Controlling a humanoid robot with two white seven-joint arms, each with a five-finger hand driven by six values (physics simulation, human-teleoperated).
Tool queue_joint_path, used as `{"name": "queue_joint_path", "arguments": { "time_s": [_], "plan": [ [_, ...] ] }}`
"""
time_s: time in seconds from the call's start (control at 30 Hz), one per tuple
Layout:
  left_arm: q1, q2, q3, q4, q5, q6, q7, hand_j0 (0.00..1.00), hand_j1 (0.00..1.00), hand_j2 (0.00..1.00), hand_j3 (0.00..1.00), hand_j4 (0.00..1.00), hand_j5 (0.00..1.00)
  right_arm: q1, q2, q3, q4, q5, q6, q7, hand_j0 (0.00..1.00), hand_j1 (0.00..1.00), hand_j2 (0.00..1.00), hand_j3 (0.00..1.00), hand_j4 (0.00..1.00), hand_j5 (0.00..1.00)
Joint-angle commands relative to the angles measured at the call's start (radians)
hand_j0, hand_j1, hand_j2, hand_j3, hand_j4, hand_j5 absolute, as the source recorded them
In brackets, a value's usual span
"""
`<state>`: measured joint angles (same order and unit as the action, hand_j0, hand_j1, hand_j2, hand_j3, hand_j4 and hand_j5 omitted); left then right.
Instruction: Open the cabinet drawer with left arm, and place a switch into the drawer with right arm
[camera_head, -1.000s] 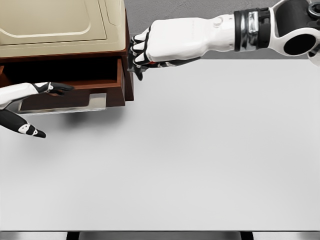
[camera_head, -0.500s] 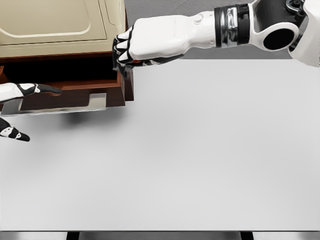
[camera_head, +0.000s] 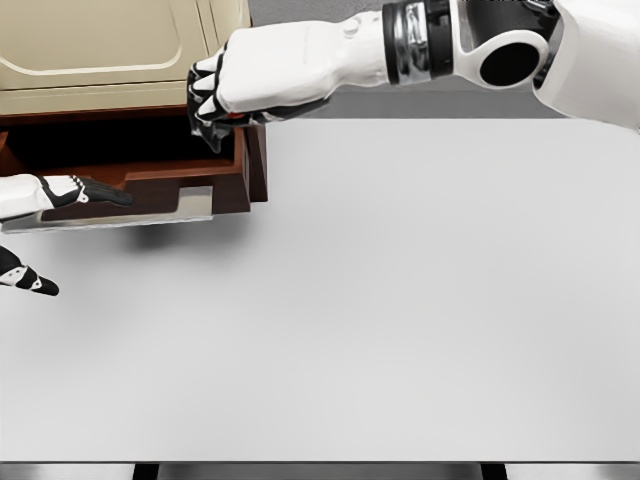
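Fingers of right hand (camera_head: 215, 100) curled tight over the open drawer (camera_head: 150, 185) of the cabinet (camera_head: 120, 60), something dark in the grip, can't confirm it's the switch. Left hand (camera_head: 50, 195) fingers loose, at the drawer front, holding nothing, above the table (camera_head: 400, 300)

cabinet (camera_head: 120, 50): I see cream panels
drawer (camera_head: 215, 180): I see reddish-brown wood, silvery front
table (camera_head: 400, 300): plain pale grey
right hand (camera_head: 235, 95): white, black finger joints
left hand (camera_head: 40, 200): white and black
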<state>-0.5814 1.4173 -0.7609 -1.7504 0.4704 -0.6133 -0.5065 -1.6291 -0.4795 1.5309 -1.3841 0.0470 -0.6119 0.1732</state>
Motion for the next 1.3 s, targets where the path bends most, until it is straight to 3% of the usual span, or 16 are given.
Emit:
{"name": "queue_joint_path", "arguments": {
  "time_s": [0.0,0.23,0.47,0.57,0.77,0.83,0.93,0.97,1.03,1.07,1.17,1.27],
  "plan": [
    [0.000,0.002,0.002,-0.001,0.007,0.002,0.000,1.00,1.00,1.00,1.00,1.00,1.00,0.000,0.032,-0.001,0.039,-0.006,0.001,0.000,0.50,0.50,0.50,0.50,0.50,0.50],
    [0.002,0.002,0.002,-0.009,0.005,0.002,0.000,1.00,1.00,1.00,1.00,1.00,1.00,0.005,0.110,0.000,0.128,-0.004,0.001,0.009,0.50,0.50,0.50,0.50,0.50,0.50],
    [0.003,0.002,0.000,-0.011,0.007,0.002,0.000,1.00,1.00,1.00,1.00,1.00,1.00,0.000,0.136,0.000,0.162,-0.001,0.001,0.015,0.53,0.53,0.53,0.53,0.53,0.53],
    [0.003,0.002,0.000,-0.011,0.005,0.002,0.000,1.00,1.00,1.00,1.00,1.00,1.00,0.006,0.144,-0.009,0.163,0.001,0.001,0.014,0.73,0.73,0.73,0.73,0.73,0.73],
    [0.005,0.002,0.000,-0.011,0.005,0.002,0.000,1.00,1.00,1.00,1.00,1.00,1.00,0.017,0.148,-0.029,0.158,0.007,0.001,0.011,0.85,0.85,0.85,0.85,0.85,0.85],
    [0.009,0.002,0.000,-0.011,0.005,0.002,0.000,1.00,1.00,1.00,1.00,1.00,1.00,0.015,0.133,-0.028,0.120,0.007,0.001,0.014,0.87,0.87,0.87,0.87,0.87,0.87],
    [0.009,0.002,0.000,-0.011,0.005,0.002,0.000,1.00,1.00,1.00,1.00,1.00,1.00,0.006,-0.056,-0.018,-0.038,0.007,0.001,0.026,1.00,1.00,1.00,1.00,1.00,1.00],
    [0.009,0.002,0.000,-0.011,0.005,0.002,0.000,1.00,1.00,1.00,1.00,1.00,1.00,0.006,-0.097,-0.014,-0.050,0.007,0.001,0.026,1.00,1.00,1.00,1.00,1.00,1.00],
    [0.009,0.002,0.002,-0.011,0.005,0.002,0.000,1.00,1.00,1.00,1.00,1.00,1.00,0.008,-0.116,-0.012,-0.069,0.008,0.001,0.028,1.00,1.00,1.00,1.00,1.00,1.00],
    [0.009,0.002,0.002,-0.011,0.005,0.002,0.000,1.00,1.00,1.00,1.00,1.00,1.00,0.006,-0.157,-0.012,-0.122,0.010,0.001,0.029,1.00,1.00,1.00,1.00,1.00,1.00],
    [0.009,0.002,0.003,-0.011,0.005,0.002,0.000,1.00,1.00,1.00,1.00,1.00,1.00,0.002,-0.350,-0.005,-0.246,0.008,0.001,0.022,1.00,1.00,1.00,1.00,1.00,1.00],
    [0.009,-0.003,0.015,-0.011,0.005,0.002,0.000,1.00,1.00,1.00,1.00,1.00,1.00,0.000,-0.511,0.086,-0.263,0.008,0.001,0.020,1.00,1.00,1.00,1.00,1.00,1.00]
  ]
}}
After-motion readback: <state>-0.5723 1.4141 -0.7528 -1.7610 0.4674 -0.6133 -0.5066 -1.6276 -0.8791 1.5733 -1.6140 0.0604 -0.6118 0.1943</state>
